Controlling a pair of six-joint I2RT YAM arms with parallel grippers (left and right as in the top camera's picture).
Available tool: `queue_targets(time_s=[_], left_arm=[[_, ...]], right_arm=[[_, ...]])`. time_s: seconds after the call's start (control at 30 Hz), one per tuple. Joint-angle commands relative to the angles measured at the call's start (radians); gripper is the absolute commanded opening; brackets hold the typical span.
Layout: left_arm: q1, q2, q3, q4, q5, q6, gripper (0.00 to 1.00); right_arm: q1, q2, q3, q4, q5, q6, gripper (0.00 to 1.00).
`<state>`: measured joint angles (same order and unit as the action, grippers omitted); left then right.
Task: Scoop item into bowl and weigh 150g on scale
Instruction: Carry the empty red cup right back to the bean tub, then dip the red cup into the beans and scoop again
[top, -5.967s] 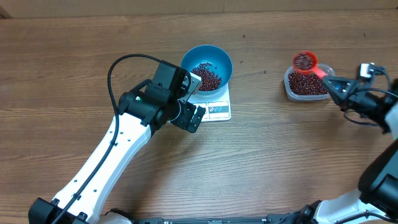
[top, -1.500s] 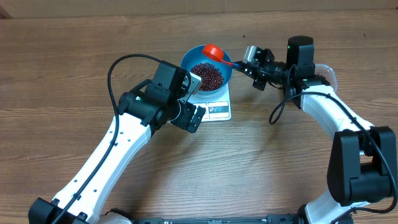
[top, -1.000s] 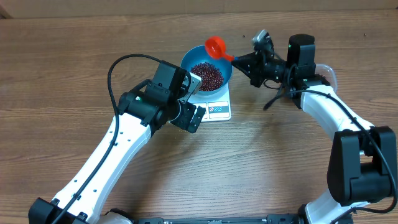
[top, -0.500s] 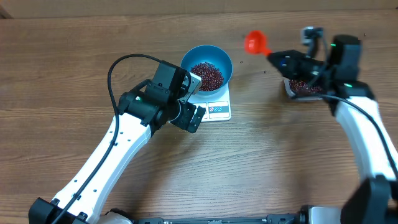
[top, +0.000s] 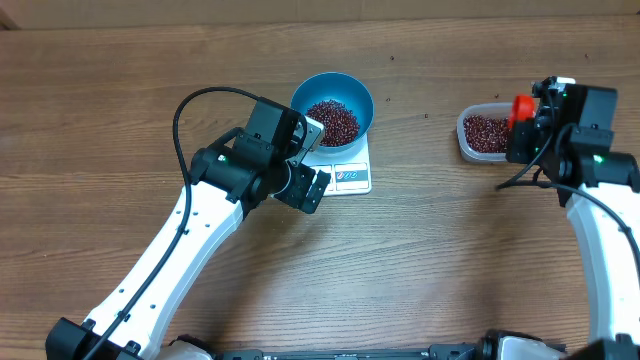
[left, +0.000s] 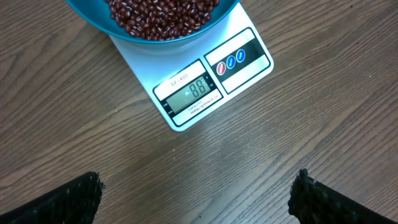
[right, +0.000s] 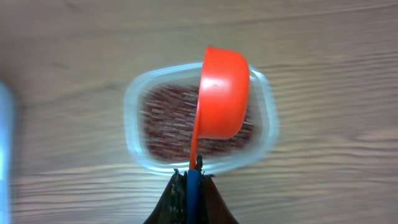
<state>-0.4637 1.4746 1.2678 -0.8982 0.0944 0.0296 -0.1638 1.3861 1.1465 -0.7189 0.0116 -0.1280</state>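
L→R: left gripper has jaws wide w/ nothing btwn them, hovering over the wooden table just in front of the flat white rectangular scale. Display reads 88. The round, deep, bright-blue bowl sits on the scale w/ a pile of small dark red-brown dried beans inside. Well to the right is a clear rounded-rect plastic tub holding a shallow layer of the same beans. A bright red plastic scoop hangs over the tub, tipped on its side w/ the inside facing away from wrist cam, so contents can't tell. Right gripper is clamped on the scoop handle.
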Motion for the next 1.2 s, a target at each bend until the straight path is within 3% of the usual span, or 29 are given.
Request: queue_targets(time_s=[0.0,0.47,0.9,1.17], left_arm=[[0.005,-0.023,0.004,0.001,0.009,0.008,1.00],[0.005,-0.023,0.004,0.001,0.009,0.008,1.00],[0.005,-0.023,0.004,0.001,0.009,0.008,1.00],[0.005,-0.023,0.004,0.001,0.009,0.008,1.00]], right_arm=[[-0.005,0.064,0.014,0.003,0.166,-0.117,0.04],[0.036,0.328,0.014,0.057,0.077,-0.177,0.04],[-0.039,0.329,0.060,0.036,-0.335,-0.105,0.04],[-0.115,0.329,0.059,-0.009,-0.445,-0.112,0.04]])
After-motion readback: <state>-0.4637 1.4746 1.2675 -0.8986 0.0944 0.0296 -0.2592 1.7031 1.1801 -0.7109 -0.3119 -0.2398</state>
